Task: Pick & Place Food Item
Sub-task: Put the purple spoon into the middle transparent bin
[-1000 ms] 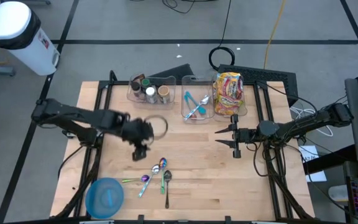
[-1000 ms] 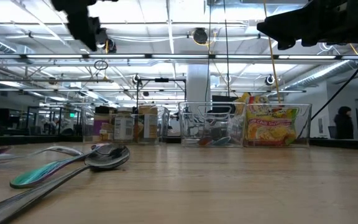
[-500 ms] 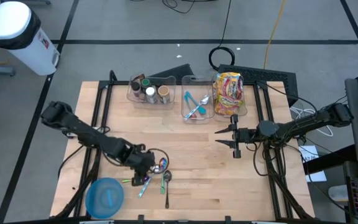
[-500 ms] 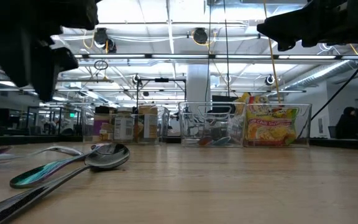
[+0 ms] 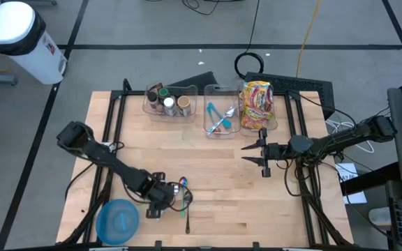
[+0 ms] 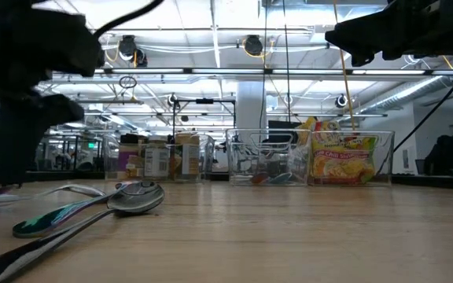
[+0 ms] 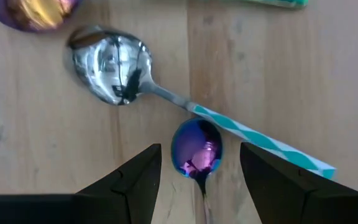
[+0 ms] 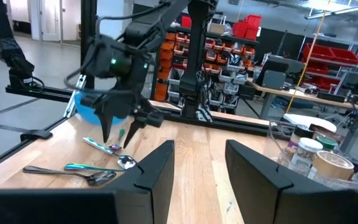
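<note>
Glossy metal spoons lie clustered on the pale wood-plank counter (image 5: 208, 160). The left end effector (image 7: 199, 167) hangs low, fingers apart, straddling the iridescent purple spoon (image 7: 195, 148); a chrome spoon (image 7: 114, 67) with a teal-striped handle crosses diagonally just beside it. The crinkly noodle packet (image 5: 257, 103) stands in a clear bin at the counter's far edge. The right end effector (image 5: 264, 155) hovers mid-counter, fingers apart, empty.
</note>
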Action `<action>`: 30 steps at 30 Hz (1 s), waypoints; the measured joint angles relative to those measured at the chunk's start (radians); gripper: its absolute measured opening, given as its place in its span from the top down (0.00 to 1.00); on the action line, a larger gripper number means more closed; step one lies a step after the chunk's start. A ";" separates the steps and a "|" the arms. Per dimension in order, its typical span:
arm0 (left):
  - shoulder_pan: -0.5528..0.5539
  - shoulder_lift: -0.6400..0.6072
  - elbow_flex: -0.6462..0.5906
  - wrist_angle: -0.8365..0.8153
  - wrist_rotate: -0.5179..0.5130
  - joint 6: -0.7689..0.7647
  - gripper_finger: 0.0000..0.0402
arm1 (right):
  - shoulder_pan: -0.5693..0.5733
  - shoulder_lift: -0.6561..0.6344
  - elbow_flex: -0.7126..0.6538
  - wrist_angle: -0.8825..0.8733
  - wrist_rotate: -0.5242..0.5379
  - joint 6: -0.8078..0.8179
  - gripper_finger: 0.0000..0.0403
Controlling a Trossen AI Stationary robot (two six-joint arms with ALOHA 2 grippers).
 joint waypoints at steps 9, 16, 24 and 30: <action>-0.002 0.067 0.005 0.008 -0.054 0.010 0.45 | 0.000 0.000 0.000 -0.002 0.000 0.018 0.67; -0.001 0.067 0.003 0.004 -0.076 0.014 0.63 | 0.000 0.000 0.000 -0.002 0.000 0.033 0.67; 0.000 0.067 0.003 0.004 -0.078 0.014 0.69 | 0.000 0.000 0.000 -0.002 0.000 0.041 0.67; -0.001 0.068 0.002 0.006 -0.092 0.014 0.63 | 0.000 0.000 0.000 -0.002 0.000 0.041 0.67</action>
